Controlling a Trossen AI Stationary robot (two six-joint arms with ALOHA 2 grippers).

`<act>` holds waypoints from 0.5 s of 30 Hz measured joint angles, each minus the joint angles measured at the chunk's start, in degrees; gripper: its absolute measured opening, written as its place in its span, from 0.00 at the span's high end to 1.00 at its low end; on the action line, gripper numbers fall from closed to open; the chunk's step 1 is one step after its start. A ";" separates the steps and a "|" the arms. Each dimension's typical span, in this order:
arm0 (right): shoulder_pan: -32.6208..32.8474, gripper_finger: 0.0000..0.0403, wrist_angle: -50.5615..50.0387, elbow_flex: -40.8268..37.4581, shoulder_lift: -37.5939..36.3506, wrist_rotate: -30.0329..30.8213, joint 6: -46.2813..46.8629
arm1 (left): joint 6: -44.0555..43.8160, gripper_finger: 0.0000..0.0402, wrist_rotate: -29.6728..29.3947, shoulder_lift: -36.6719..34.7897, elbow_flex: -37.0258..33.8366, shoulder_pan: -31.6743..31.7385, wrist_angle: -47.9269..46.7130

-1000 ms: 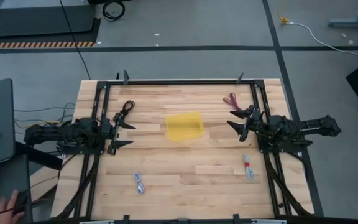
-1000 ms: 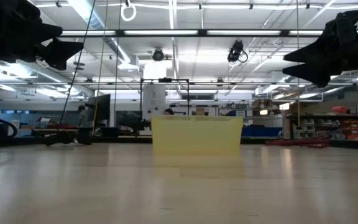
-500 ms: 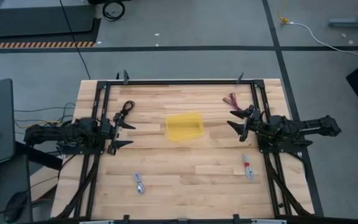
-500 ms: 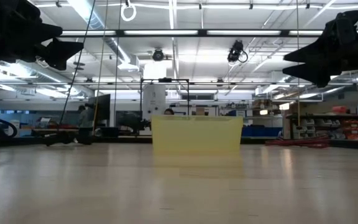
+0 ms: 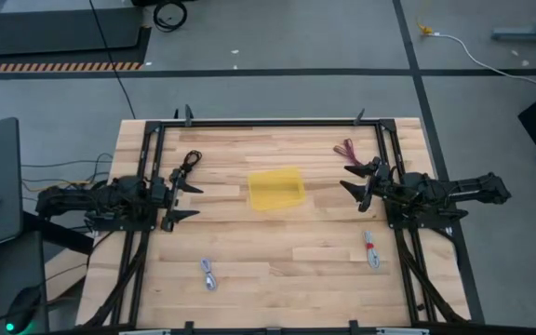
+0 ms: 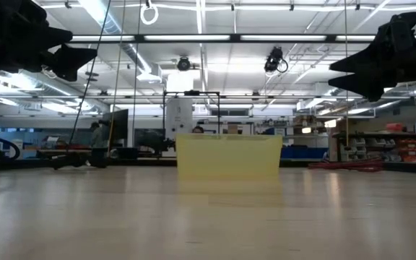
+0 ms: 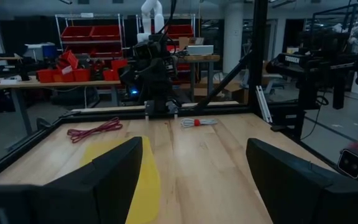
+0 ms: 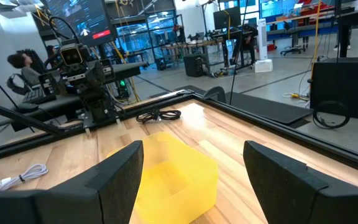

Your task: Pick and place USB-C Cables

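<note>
Yellow bin (image 5: pixel 275 189) sits mid-table between my two grippers, both hovering with jaws spread wide and empty: left gripper (image 5: pixel 182 194) beside the black cable (image 5: pixel 190 162), right gripper (image 5: pixel 358 180) near the dark red cable (image 5: pixel 347 149) (at the far edge). The grey-silver cable (image 5: pixel 208 274) and the red-banded white cable (image 5: pixel 371 249) lie nearer the front

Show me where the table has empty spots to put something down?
Bare wood lies between the yellow bin and the grey-silver cable and white cable with a red band. It is crowded by the left gripper and right gripper.
</note>
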 joint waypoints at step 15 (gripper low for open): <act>0.02 0.29 0.02 0.00 0.00 0.01 -0.01 | -14.64 0.26 0.00 -0.02 -0.02 0.00 11.38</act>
